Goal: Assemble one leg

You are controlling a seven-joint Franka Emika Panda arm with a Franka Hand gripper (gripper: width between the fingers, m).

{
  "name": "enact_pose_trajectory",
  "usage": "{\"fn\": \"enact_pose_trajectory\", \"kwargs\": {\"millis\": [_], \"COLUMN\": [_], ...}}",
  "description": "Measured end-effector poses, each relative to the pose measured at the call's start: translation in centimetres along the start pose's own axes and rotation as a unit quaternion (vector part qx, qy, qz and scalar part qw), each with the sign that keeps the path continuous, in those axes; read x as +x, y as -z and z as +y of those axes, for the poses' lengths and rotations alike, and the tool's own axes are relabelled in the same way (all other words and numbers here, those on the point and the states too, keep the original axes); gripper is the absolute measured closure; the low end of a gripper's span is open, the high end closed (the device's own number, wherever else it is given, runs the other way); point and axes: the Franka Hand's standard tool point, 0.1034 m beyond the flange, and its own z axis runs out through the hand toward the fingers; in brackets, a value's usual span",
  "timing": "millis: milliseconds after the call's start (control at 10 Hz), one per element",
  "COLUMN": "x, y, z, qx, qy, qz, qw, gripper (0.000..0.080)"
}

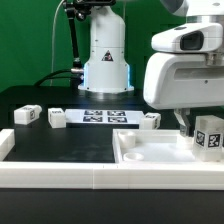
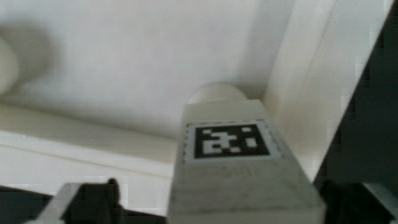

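Wrist view shows my end effector closing around the leg, a white tagged block standing in the white tray-like piece on the worktop.

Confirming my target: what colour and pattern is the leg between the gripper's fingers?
White, with a square black-and-white tag on its face; the leg shows best in the wrist view.

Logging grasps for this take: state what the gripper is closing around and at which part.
The gripper is closing around the leg at one end, a finger on each side; its free end points at the large white piece.
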Motion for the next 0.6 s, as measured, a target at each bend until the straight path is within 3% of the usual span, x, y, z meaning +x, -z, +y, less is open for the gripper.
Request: {"fn": "enact_pose_trajectory", "kwargs": {"millis": [100, 200, 600], "x": [0.00, 0.00, -0.03], "y": [0.00, 0.00, -0.07], "z": [0.00, 0.00, 0.29], "qx": [0.000, 0.000, 0.005], "qy": [0.000, 0.000, -0.031], "qz": [0.000, 0.000, 0.000], "qw": [1.000, 1.000, 1.000], "gripper": [0.0402, 0.0510, 0.0510]}}
